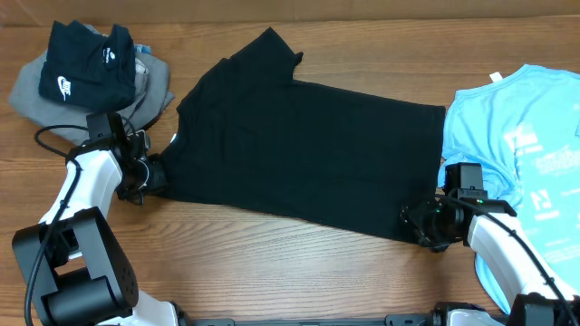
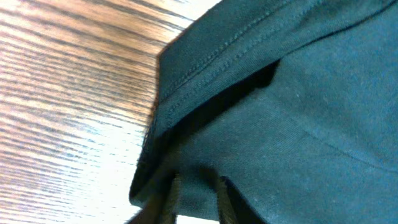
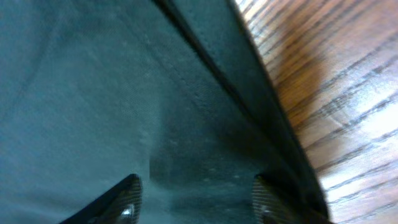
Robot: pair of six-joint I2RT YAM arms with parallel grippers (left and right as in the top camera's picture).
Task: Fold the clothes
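The clothes, a large plain black T-shirt (image 1: 299, 145), lie spread flat across the middle of the table with one sleeve pointing to the back. My left gripper (image 1: 154, 177) is at the shirt's left front corner. In the left wrist view its jaws (image 2: 198, 186) stand narrow, with a fold of the black cloth (image 2: 298, 124) loose beneath them beside a stitched hem. My right gripper (image 1: 417, 222) sits on the shirt's right front corner. In the right wrist view it (image 3: 196, 193) is open, its fingers wide apart over flat black cloth (image 3: 93, 93) near the hem.
A smaller black garment with a white swoosh (image 1: 86, 63) lies on a grey folded garment (image 1: 156, 91) at the back left. A light blue printed shirt (image 1: 526, 136) lies at the right edge. Bare wooden table (image 1: 272, 272) runs along the front.
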